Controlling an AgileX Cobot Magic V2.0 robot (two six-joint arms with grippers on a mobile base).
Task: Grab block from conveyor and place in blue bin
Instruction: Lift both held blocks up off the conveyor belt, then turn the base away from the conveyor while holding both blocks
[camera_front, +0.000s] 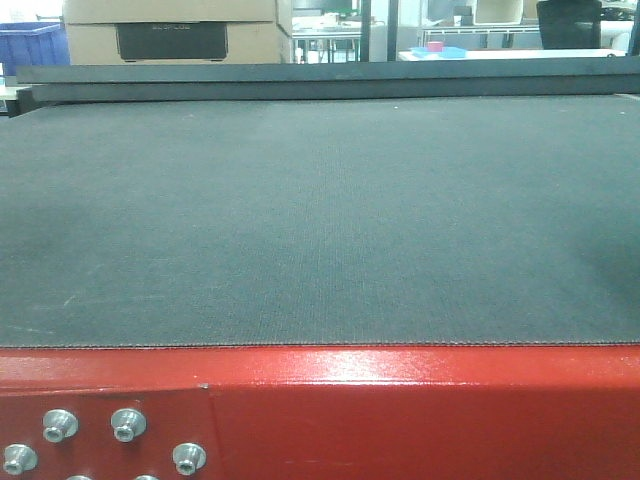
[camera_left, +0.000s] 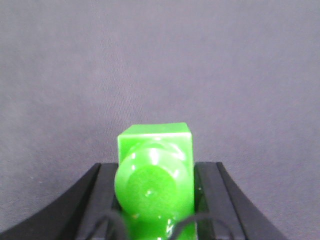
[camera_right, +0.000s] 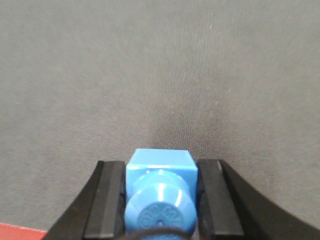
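Right wrist-mounted view: my right gripper (camera_right: 160, 200) has its jaws closed on the block (camera_right: 161, 172), over the conveyor (camera_right: 150, 75) near its red frame. The left gripper (camera_left: 155, 202) clamps a green block (camera_left: 156, 150). I judge the grab done. The carry to the blue bin (camera_front: 28, 45), beyond the conveyor's far left corner, is left.

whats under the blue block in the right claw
The grey conveyor spreads beneath the blue block, which is held in the right claw. The patch directly under the block is covered, so contact cannot be told.
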